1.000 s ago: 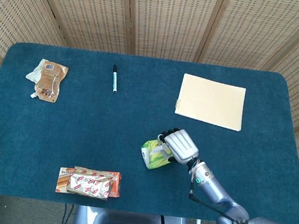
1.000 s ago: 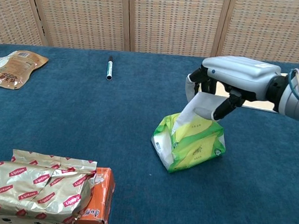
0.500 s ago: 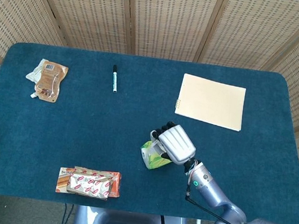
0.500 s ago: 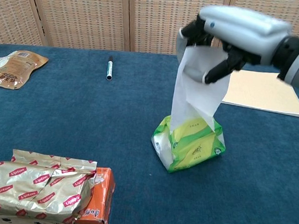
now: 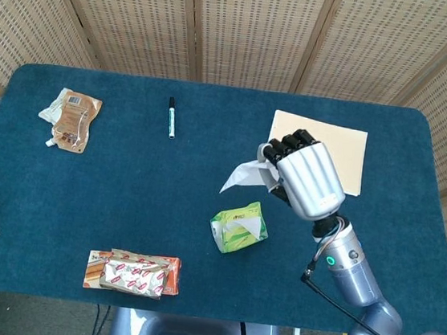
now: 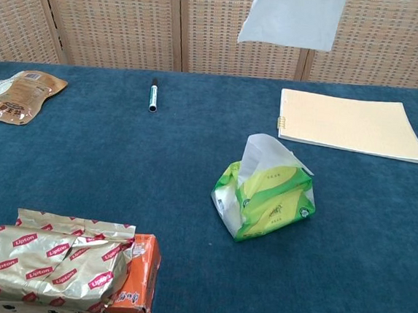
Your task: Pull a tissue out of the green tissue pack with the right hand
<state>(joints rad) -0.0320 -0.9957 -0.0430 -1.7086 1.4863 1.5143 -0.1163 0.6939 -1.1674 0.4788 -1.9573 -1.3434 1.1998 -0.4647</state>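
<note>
The green tissue pack (image 5: 238, 227) (image 6: 265, 200) lies on the blue table, a fresh white tissue poking up from its slot. My right hand (image 5: 304, 177) is raised well above and behind the pack, its fingers holding a white tissue (image 5: 243, 174) that hangs free. In the chest view only the lower part of that tissue (image 6: 293, 17) shows at the top edge; the hand itself is out of that frame. My left hand shows only its fingertips, at the far left edge of the head view.
A tan notepad (image 5: 316, 152) lies at the back right, a green marker pen (image 5: 171, 118) at the back centre, a brown pouch (image 5: 71, 119) at the far left. Tea packets (image 5: 133, 273) lie by the front edge.
My right hand has risen high above the pack and the tissue has come fully out of it. A new tissue now stands up from the pack's slot.
</note>
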